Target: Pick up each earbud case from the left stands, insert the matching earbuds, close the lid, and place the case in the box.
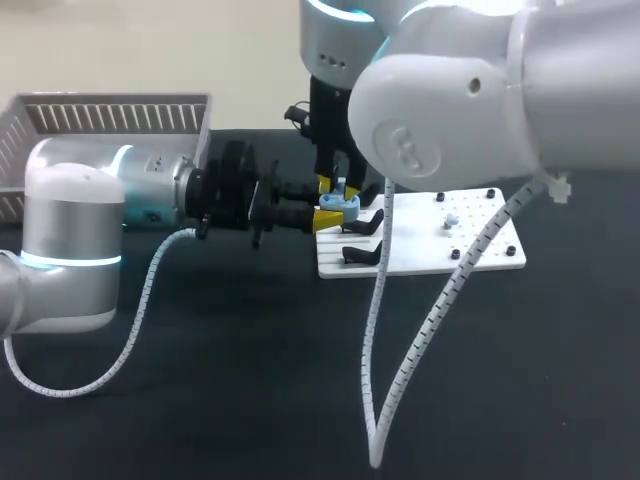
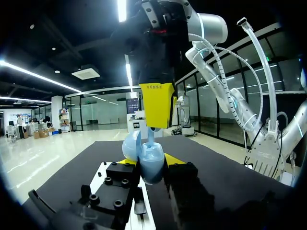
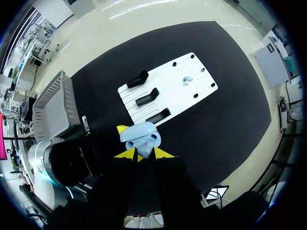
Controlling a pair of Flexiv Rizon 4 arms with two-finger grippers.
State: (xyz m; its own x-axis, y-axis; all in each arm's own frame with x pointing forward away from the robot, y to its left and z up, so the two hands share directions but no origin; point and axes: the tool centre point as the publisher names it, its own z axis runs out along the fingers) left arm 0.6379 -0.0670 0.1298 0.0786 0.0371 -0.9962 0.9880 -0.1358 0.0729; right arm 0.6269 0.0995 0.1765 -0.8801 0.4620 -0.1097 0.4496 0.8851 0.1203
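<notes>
Nearest, the left gripper (image 1: 328, 213) lies level above the black worktop (image 1: 250, 380), clamped from both sides on the light blue, rounded plastic earbud case (image 3: 140, 136), which is held clear of the surface with its lid (image 2: 130, 146) swung open. Directly over it, the right gripper (image 3: 145, 153) points down, its fingers pinched on a small light blue earbud (image 2: 150, 136) whose stem reaches the case's open mouth. Judged step: seating this earbud. Recommend a straight vertical descent into its well, the case held steady, and release only once it is fully seated. Beyond, the white perforated board (image 3: 192, 96) carries three black stands (image 3: 147, 97) and a second loose earbud (image 3: 187, 79). Farthest, the grey slatted plastic box (image 1: 110, 115) awaits the closed case.
</notes>
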